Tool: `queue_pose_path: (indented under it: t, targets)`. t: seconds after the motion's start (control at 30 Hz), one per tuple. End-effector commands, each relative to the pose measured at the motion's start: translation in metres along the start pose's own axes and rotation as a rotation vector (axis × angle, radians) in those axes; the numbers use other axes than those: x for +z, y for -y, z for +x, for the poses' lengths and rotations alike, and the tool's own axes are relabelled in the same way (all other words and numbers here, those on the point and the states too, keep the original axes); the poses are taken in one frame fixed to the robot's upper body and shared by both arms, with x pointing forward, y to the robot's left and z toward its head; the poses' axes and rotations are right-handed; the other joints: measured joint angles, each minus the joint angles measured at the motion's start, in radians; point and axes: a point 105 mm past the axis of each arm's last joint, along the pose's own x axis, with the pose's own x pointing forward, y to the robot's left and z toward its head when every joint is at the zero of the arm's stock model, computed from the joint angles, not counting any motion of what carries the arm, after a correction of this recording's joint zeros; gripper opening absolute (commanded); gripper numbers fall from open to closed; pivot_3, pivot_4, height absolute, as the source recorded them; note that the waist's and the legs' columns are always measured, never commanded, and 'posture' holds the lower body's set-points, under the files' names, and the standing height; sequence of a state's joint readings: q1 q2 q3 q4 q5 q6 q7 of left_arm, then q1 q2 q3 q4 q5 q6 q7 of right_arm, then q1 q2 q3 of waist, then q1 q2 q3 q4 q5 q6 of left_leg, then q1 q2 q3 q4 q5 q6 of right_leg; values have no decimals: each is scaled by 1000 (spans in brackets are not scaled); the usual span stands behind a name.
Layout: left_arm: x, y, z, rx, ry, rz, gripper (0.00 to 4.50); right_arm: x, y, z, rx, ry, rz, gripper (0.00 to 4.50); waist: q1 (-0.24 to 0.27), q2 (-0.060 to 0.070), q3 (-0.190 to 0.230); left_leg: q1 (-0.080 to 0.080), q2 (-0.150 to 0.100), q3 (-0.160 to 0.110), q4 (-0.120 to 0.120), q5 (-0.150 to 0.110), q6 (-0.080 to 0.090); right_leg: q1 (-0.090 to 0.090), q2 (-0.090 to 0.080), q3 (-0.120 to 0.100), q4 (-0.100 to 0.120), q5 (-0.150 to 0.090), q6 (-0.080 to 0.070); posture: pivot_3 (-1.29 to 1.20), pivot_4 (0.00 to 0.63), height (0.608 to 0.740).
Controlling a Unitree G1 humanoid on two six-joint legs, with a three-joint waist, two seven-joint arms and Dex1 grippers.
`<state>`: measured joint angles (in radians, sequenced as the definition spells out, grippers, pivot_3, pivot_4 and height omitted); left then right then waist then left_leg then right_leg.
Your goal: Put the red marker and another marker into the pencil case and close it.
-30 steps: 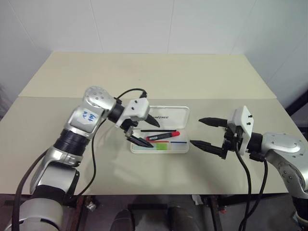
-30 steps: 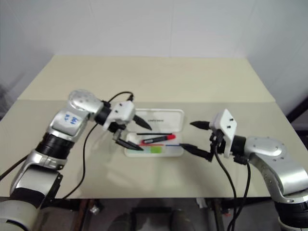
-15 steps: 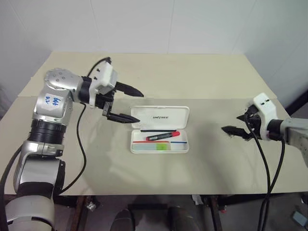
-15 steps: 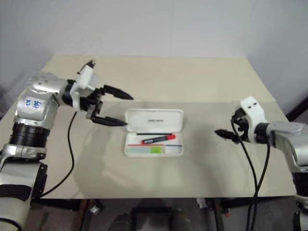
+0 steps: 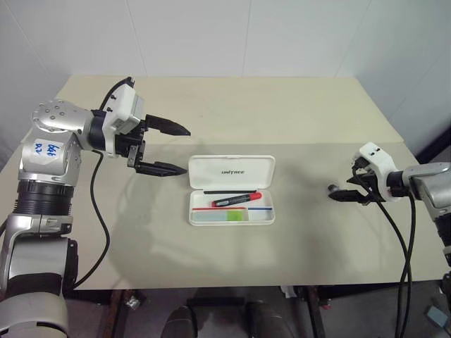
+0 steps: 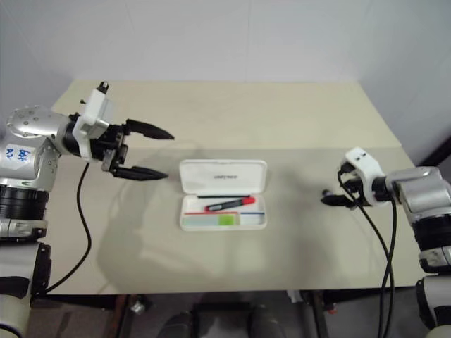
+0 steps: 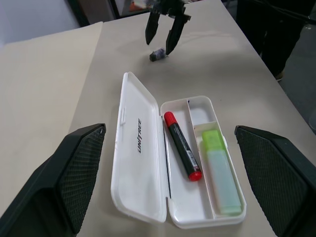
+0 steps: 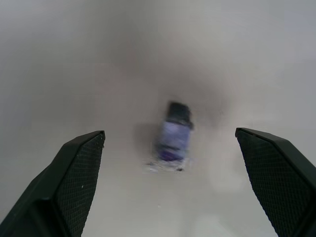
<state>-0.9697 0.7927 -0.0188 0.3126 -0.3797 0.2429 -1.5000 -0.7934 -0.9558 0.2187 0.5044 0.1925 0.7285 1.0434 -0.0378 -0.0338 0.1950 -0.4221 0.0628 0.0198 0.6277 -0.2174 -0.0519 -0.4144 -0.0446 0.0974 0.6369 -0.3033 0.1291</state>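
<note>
While lid lies open, red marker (image 5: 237,199) points rightward | claws (image 5: 171,149) spread, seemingly empty

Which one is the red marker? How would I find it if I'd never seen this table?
Look at the middle of the table, where a white case lies open. In its tray, nearest the lid, lies the red marker, a black barrel with a red cap and tip. Beside it lies the other marker, pale with a green cap.
</note>
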Motion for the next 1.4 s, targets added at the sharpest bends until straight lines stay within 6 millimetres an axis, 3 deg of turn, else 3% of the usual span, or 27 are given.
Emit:
queue_pose_path:
  t: [0.03,0.07,0.17,0.5,0.53,0.63,0.7,0.87,0.97,1.27,1.4]
  targets:
    - [12,6,-4,-7,23,45,4468,1,6,2,6,-6,-8,4500,0,0,0,0,0,0,0,0,0,0,0,0,0,0,0,0,150,740]
    - [12,6,-4,-3,25,44,4468,-2,7,5,12,-14,-2,4500,0,1,0,0,0,0,0,0,0,0,0,0,0,0,0,0,150,740]
    - [12,9,-4,7,27,45,4500,-6,8,16,16,-18,28,3852,-4,1,0,0,0,1,1,0,0,0,0,1,0,0,1,0,150,740]
    - [12,12,-5,16,21,50,4500,-10,3,21,52,-29,5,490,-21,0,0,1,1,1,1,0,0,1,1,1,1,1,1,0,150,740]
    - [12,12,-5,16,21,51,4500,-10,4,20,49,-26,3,352,-21,0,0,1,1,1,1,0,0,1,1,1,1,1,1,0,150,740]
    - [12,12,-3,10,22,55,4500,-5,7,17,28,-4,-50,351,-21,0,0,1,1,1,1,0,0,1,1,1,1,1,1,0,150,740]
    - [11,12,-1,4,22,57,4500,9,1,9,56,47,-164,351,-21,1,0,1,1,1,2,0,0,1,1,1,1,1,1,0,150,740]
    - [4,16,0,-12,3,51,4500,38,-36,-11,209,146,-433,351,-22,2,1,1,1,1,1,0,-1,0,1,2,1,1,2,0,150,740]
    - [-3,19,0,-24,-19,46,4500,49,-69,-16,331,181,-575,351,-22,2,1,1,1,1,1,-1,-1,0,2,2,2,1,2,0,150,740]
    - [-20,29,1,-46,-64,21,4500,76,-136,1,532,264,-746,351,-19,2,1,1,1,1,3,-1,-1,1,2,2,2,1,2,0,150,740]
    - [-24,35,3,-49,-59,2,4500,74,-143,13,563,233,-787,351,-18,2,1,1,1,1,2,-1,-1,0,2,2,3,1,1,0,150,740]
